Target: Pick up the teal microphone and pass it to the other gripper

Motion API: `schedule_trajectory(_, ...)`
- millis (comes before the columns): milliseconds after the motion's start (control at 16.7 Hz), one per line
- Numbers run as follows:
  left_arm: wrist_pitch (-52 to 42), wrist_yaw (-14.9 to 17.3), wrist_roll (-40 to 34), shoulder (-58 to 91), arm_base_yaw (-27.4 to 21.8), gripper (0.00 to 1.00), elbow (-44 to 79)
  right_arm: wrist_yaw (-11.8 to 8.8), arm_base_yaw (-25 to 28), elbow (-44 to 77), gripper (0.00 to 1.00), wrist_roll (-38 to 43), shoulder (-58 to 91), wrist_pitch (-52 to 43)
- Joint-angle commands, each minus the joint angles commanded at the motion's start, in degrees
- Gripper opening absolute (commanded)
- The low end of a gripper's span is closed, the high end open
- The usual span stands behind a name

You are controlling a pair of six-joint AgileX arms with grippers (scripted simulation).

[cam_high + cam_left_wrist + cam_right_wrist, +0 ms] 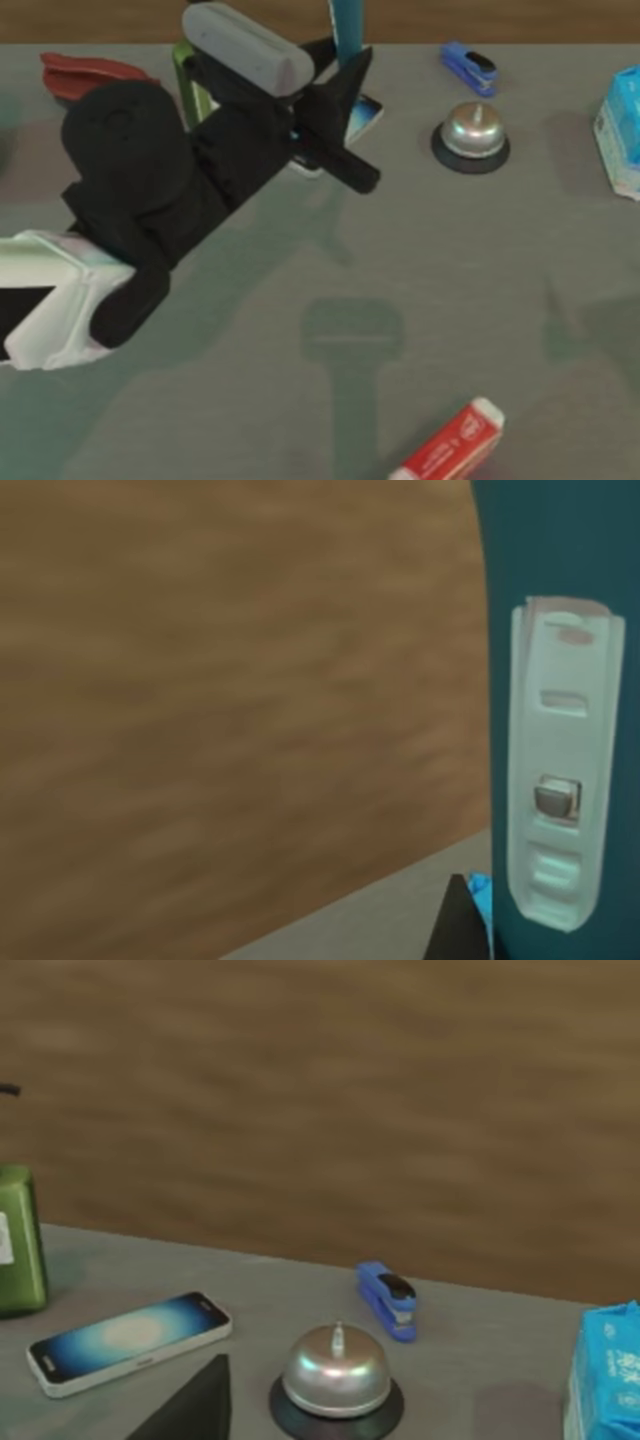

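Note:
The teal microphone (348, 28) is held up in the air by my left gripper, and its upper part runs out of the top view. My left gripper (352, 72) is raised over the far left of the table and is shut on the handle. In the left wrist view the teal handle (560, 560) with its white switch panel (562, 770) fills one side, and one black finger (458, 926) lies against it. The right arm is outside the top view. Of my right gripper only one black finger (198, 1408) shows, set off to one side with nothing against it.
A silver bell (471, 133) and a blue stapler (469, 66) sit far right of centre. A phone (366, 114) and a green bottle (184, 72) lie partly under my left arm. A blue pack (622, 128) is at the right edge and a red-and-white box (455, 445) near the front.

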Motion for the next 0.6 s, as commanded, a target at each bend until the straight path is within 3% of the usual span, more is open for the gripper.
schedule_trajectory(420,0.0,0.0,0.0,0.0,0.0,0.00,0.0,-13.9,10.4,20.5,1.00,-1.5,33.8,12.6)
schedule_trajectory(600,0.0,0.0,0.0,0.0,0.0,0.00,0.0,-18.9,14.2,27.8,1.00,-2.2,45.6,17.0)
